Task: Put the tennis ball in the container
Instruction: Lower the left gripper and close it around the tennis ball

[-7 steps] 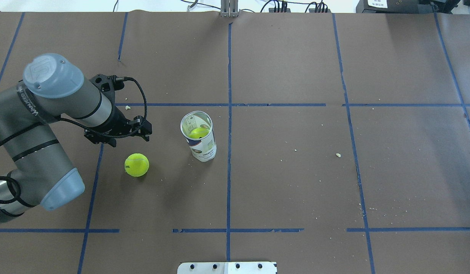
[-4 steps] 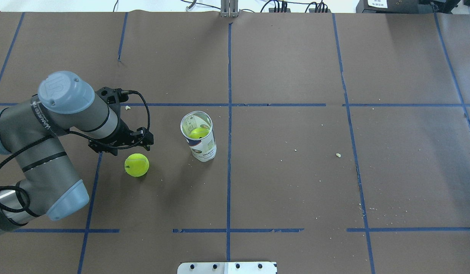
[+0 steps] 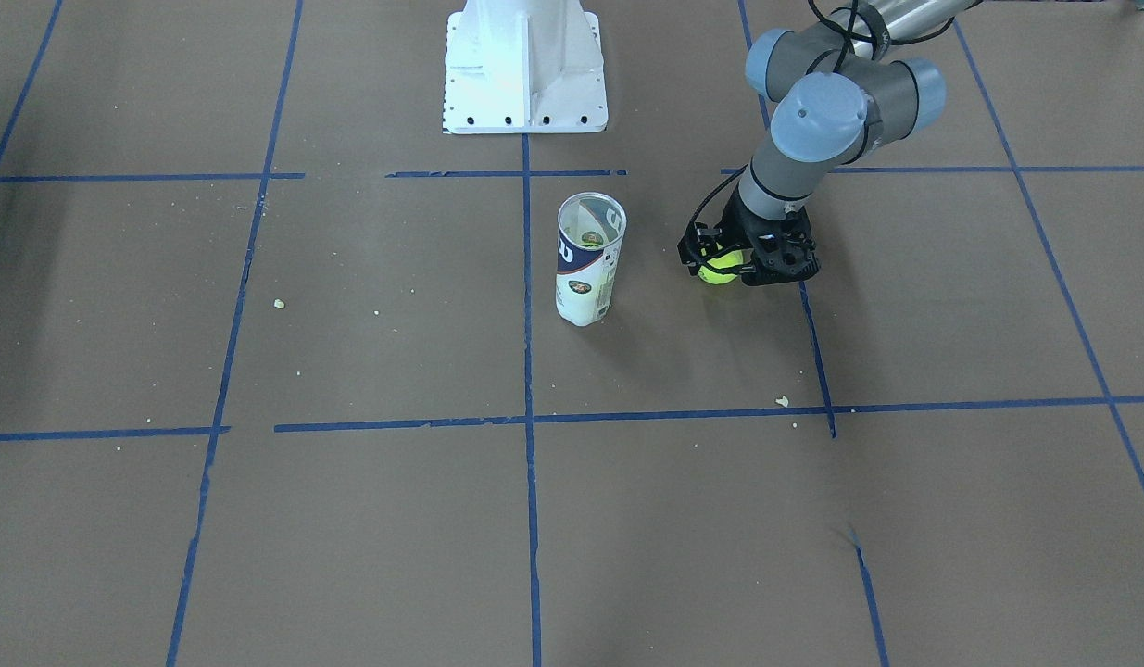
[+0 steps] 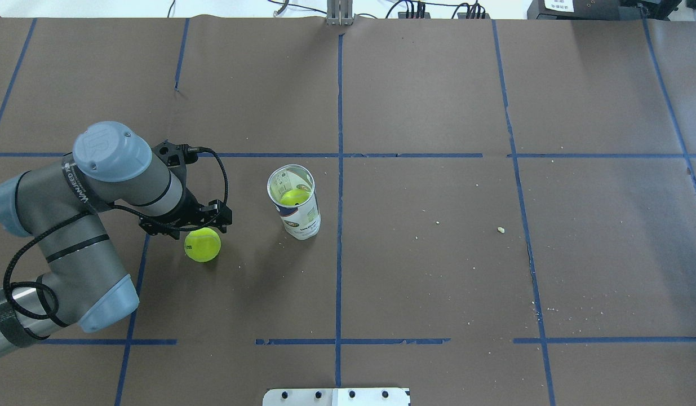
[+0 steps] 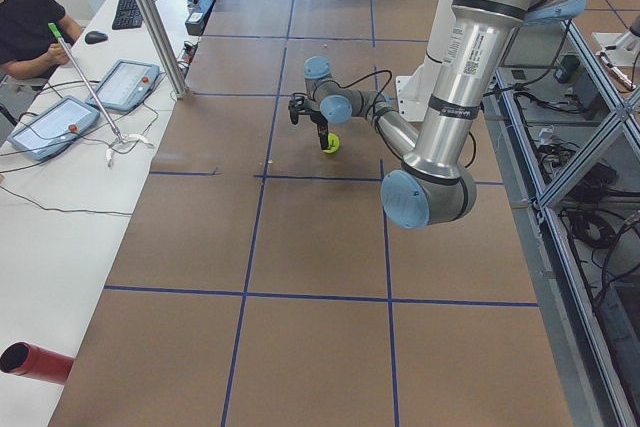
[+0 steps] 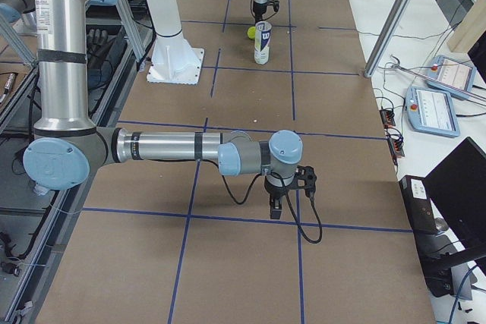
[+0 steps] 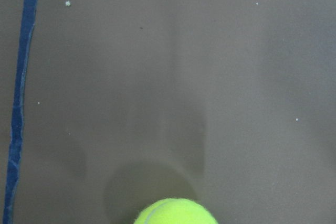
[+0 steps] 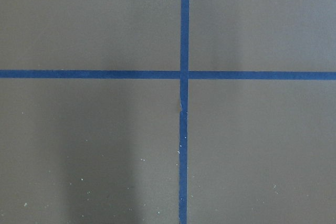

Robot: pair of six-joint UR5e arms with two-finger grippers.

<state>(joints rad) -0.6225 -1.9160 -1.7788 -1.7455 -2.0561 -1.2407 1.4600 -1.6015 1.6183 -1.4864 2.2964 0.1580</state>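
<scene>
Hovering your left gripper (image 4: 208, 222), jaws apart and empty, at twelve o'clock of the tennis ball (image 4: 202, 245) resting on the table (image 4: 438, 270) sets up a straddling grasp, while the container (image 4: 294, 203) stands upright, mouth open, at the ball's two o'clock, ready for a straight drop.

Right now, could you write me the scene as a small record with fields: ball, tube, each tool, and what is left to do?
ball: lying on the table, on the robot's left of the tube, apart from it
tube: upright, top open, second ball already inside
left tool: right at the ball, close above it; open
right tool: far from both, over a tape cross; open
left to do: grip the ball, carry it over the tube, drop it in
</scene>
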